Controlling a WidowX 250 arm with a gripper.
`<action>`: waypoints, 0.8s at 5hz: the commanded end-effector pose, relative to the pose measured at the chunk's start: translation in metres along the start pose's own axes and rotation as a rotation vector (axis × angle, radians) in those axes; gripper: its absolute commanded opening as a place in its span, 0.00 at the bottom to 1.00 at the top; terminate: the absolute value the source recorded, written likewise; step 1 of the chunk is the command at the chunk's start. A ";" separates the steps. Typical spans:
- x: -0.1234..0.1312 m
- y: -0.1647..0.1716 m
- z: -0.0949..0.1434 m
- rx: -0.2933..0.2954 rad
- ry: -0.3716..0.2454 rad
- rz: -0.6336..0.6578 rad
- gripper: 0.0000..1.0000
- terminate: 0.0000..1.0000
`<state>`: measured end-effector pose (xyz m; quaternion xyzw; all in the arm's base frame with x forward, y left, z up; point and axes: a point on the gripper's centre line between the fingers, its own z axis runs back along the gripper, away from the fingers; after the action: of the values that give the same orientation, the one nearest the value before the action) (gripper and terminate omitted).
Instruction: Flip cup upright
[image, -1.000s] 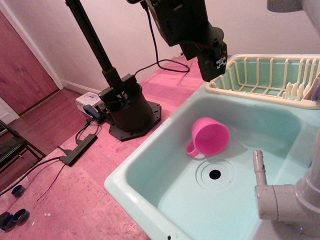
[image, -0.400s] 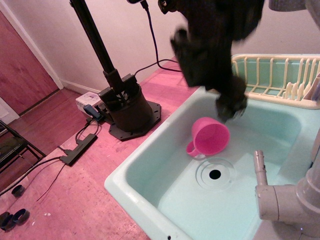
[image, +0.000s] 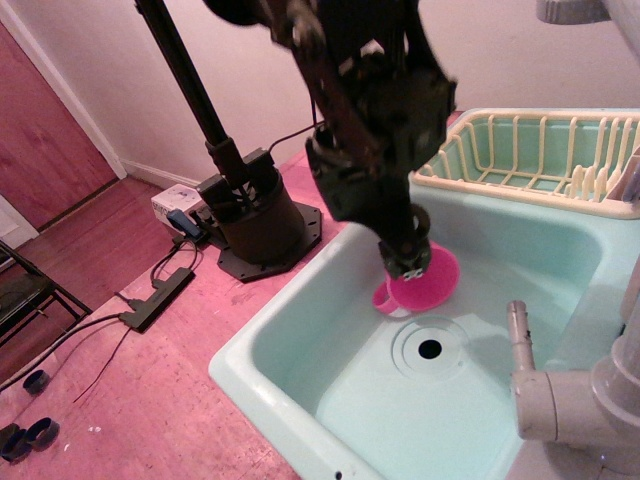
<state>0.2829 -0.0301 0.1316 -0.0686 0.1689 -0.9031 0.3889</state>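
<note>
The bright pink cup (image: 432, 285) lies on its side in the pale green sink (image: 300, 350), just behind the drain, its open rim facing the front right and its loop handle (image: 384, 301) low at its left. My black gripper (image: 407, 262) has come down over the cup's left top side, and its tip covers part of the cup body. The arm is motion-blurred, so I cannot see whether the fingers are open or closed, or whether they touch the cup.
The round drain (image: 430, 349) sits in the sink floor in front of the cup. A grey faucet (image: 560, 395) stands at the front right. A cream dish rack (image: 540, 155) sits behind the sink. A black arm base (image: 255, 215) stands on the pink table top.
My gripper has swung down from above the dish rack's left corner into the sink and now sits on the cup's upper left side. The cup has not visibly moved.
</note>
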 end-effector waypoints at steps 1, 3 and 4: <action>-0.006 -0.006 0.002 0.058 0.039 -0.028 1.00 0.00; -0.036 0.021 0.001 0.079 0.080 -0.049 1.00 0.00; -0.040 0.022 -0.003 0.066 0.077 -0.081 1.00 0.00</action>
<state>0.3143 -0.0174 0.1053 -0.0553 0.1661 -0.9265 0.3330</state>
